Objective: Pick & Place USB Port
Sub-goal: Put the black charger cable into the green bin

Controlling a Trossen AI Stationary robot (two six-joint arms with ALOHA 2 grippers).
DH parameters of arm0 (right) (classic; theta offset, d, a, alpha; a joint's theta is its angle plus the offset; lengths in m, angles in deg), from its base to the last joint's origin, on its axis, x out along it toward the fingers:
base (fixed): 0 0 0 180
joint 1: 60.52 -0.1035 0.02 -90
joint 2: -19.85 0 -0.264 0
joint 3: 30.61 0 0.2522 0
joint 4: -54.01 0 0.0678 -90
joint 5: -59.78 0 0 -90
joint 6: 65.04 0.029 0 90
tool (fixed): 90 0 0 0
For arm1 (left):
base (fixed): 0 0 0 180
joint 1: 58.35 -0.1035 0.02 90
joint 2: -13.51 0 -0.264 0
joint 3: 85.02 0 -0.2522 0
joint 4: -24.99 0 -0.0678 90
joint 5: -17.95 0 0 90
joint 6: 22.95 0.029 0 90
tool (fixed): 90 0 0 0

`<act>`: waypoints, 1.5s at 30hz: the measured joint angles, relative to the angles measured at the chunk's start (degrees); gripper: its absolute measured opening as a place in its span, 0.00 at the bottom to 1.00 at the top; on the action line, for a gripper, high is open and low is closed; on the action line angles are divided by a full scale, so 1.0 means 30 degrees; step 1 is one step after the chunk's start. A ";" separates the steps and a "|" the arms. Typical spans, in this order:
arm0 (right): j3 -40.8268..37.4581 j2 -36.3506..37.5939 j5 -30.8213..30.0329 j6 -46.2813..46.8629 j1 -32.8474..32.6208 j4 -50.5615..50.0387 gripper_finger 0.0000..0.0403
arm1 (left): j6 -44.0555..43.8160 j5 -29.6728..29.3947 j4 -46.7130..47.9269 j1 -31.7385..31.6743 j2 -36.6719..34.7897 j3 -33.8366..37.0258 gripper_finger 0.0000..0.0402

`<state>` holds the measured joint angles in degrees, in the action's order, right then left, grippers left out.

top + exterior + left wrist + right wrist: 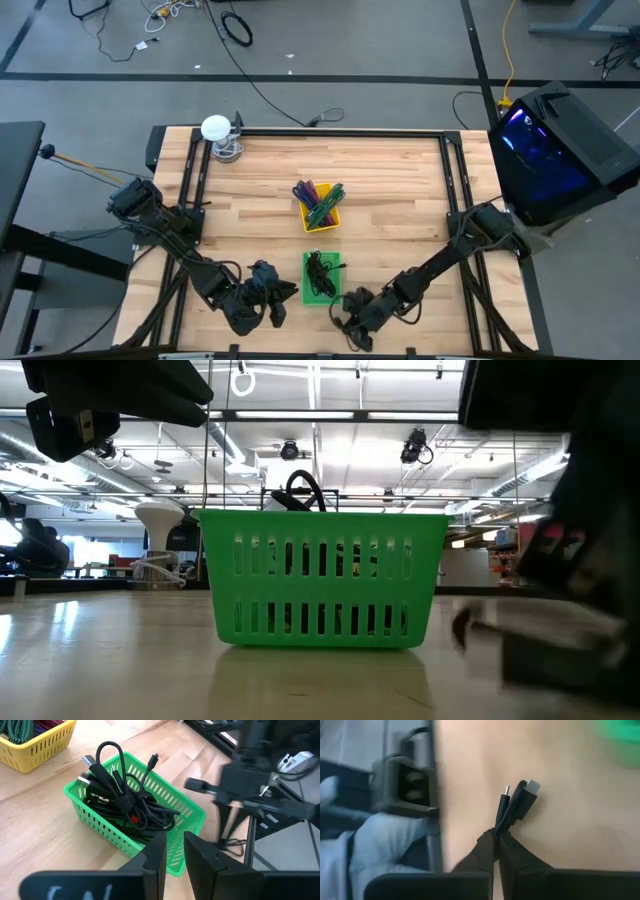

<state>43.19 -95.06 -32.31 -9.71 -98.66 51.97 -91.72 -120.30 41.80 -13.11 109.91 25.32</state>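
high view shows the right tool (352, 318) at about 5 o'clock on the table (400, 190), just right of the green basket (322, 277). its fingers are pinched on a black usb cable (517, 805), plugs sticking out past the tips. the left tool (283, 300) sits at 7 o'clock beside the basket, fingers nearly pressed together, holding nothing. more black cables (125, 802) fill the basket.

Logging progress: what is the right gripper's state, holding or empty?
Holding: the right gripper is shut on a black cable, held over the table.
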 joint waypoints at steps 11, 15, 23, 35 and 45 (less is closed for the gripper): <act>0.3845 0.1385 -0.2587 -0.3432 -0.0590 -0.4033 0.00 | 0.0001 -0.0005 -0.0057 0.0000 0.0000 0.0000 0.17; 0.4376 0.1451 -0.4194 -0.4001 0.0164 -0.6069 0.00 | -0.0079 -0.0004 -0.0070 0.0007 0.0000 0.0000 0.17; 0.4456 0.1477 -0.5649 -0.5620 0.1743 -0.5953 0.00 | -0.0210 -0.0007 -0.0077 0.0019 0.0007 0.0000 0.17; 0.4463 0.1682 -0.6927 -0.7037 0.3133 -0.7423 0.00 | -0.0195 -0.0058 -0.0074 0.0021 0.0007 0.0000 0.17; 0.4478 0.3618 -0.5655 -0.7794 0.3705 -0.7401 0.00 | -0.0003 -0.0061 -0.0054 0.0021 0.0195 -0.0007 0.17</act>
<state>56.62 -84.21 -49.27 -33.09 -87.54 29.77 -91.73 -120.49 41.64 -13.05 110.50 25.30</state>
